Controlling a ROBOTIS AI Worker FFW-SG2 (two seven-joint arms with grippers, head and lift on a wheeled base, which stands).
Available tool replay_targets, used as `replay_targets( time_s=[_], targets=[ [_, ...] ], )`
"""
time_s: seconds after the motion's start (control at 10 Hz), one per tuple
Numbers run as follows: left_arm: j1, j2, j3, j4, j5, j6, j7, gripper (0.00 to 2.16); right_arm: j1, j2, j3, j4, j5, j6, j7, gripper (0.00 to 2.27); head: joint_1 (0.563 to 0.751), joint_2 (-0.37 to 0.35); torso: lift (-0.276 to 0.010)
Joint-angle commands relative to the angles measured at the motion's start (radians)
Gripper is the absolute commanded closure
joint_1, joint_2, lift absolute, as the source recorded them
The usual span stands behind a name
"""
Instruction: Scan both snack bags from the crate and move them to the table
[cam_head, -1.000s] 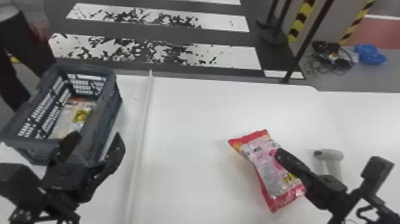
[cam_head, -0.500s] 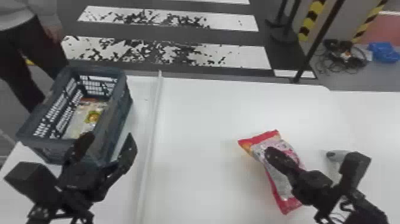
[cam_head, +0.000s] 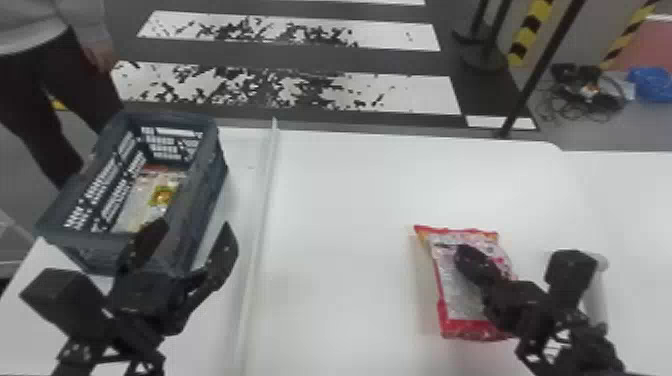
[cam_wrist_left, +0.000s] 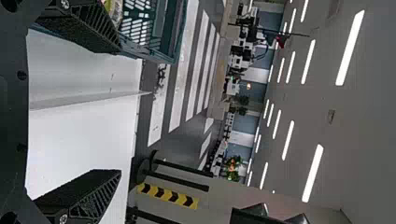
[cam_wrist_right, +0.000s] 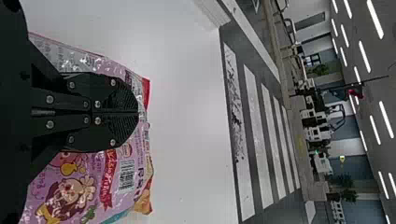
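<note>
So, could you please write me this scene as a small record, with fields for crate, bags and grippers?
crate: left side of table
crate contents: pale snack bag
red-edged bag: right of the crate, beyond the white divider
left gripper: open, empty, near the crate
right gripper: fingers together, at the red-edged bag; whether pinching it, cannot tell

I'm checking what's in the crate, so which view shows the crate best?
The head view: it looks down into the crate, with a snack bag inside. The left wrist view shows part of its slotted wall.
</note>
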Motion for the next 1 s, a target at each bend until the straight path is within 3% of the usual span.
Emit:
replay_targets(
  time_s=[0.0,0.3,0.6,0.8,0.9],
  targets=[
    [-0.001,0.004,-0.001,0.001,0.0,0.0,0.0,0.07,-0.029,-0.002,-0.011,0.043,0.009,-0.01,-0.024,2.25,0.695,-0.069,-0.087],
    [-0.001,0.007,0.001,0.004,0.002,-0.003,0.0,0.07,0.01,-0.002,-0.038,0.035,-0.036,-0.123,0.002,2.25,0.695,-0.105,-0.087],
    [-0.007,0.007,-0.001,0.008,0.002,-0.003,0.0,0.07,0.125,-0.003,-0.057,-0.112,-0.083,-0.169,0.021,2.25,0.695,-0.107,-0.087],
    [-0.012,0.007,-0.001,0.018,0.005,-0.009,0.0,0.07,0.146,-0.006,-0.06,-0.083,-0.085,-0.212,0.039,2.25,0.695,-0.109,-0.087],
    [-0.013,0.007,-0.001,0.022,0.005,-0.009,0.0,0.07,0.14,-0.028,-0.054,-0.045,-0.083,-0.24,0.044,2.25,0.695,-0.11,-0.087]
  ],
)
